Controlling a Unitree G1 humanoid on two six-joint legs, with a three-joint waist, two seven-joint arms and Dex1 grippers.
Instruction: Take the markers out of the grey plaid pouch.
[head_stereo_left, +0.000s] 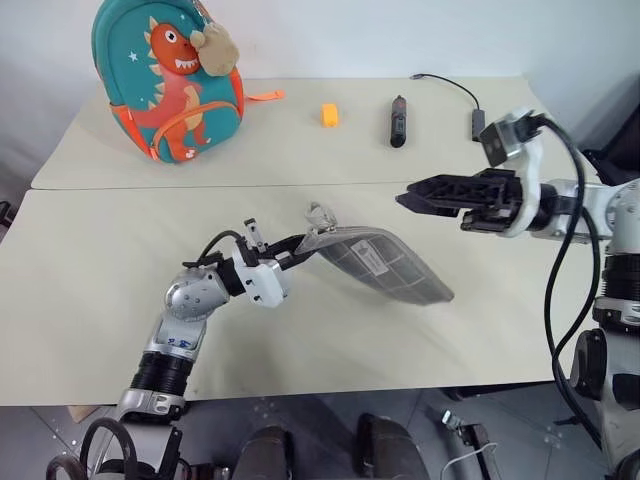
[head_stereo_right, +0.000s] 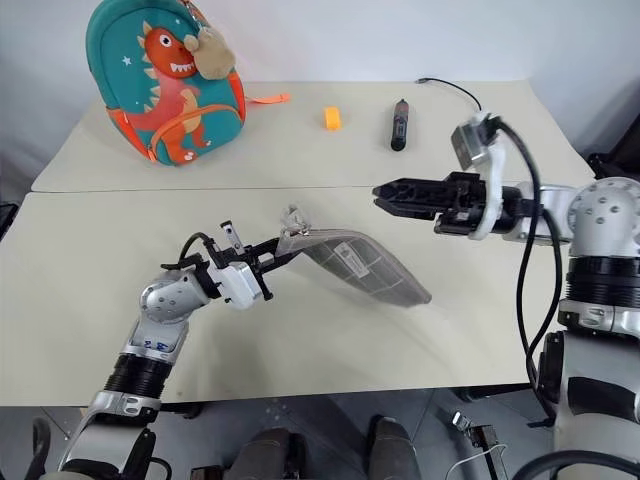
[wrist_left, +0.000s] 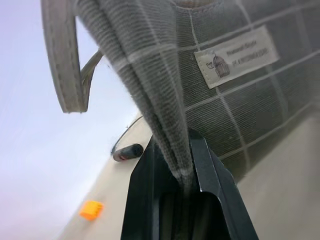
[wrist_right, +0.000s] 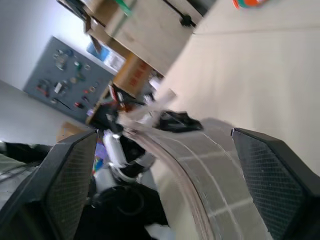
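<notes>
Left eye view: left gripper (head_stereo_left: 290, 250) is pinching the pouch (head_stereo_left: 385, 265) by its near end, holding that end off the table (head_stereo_left: 100, 290) while the far end is also clear of the surface. Pouch's long axis is running from about 10 o'clock down to 4 o'clock. Left wrist view is showing the two black fingers (wrist_left: 212, 177) pressed tight on a fold of the grey plaid fabric beside the white label (wrist_left: 235, 56).

Right gripper (head_stereo_left: 412, 197) is hanging level above the table, pointing toward 9 o'clock, jaws spread wide and holding nothing. Pouch is lying at roughly 7 o'clock from its tips, near but apart; right wrist view is showing the pouch between the open fingers (wrist_right: 270, 170).

No markers are showing; presumably inside the pouch. Zip state unclear. Judgement: right arm is the free one, so it would be doing the opening or reaching in
</notes>
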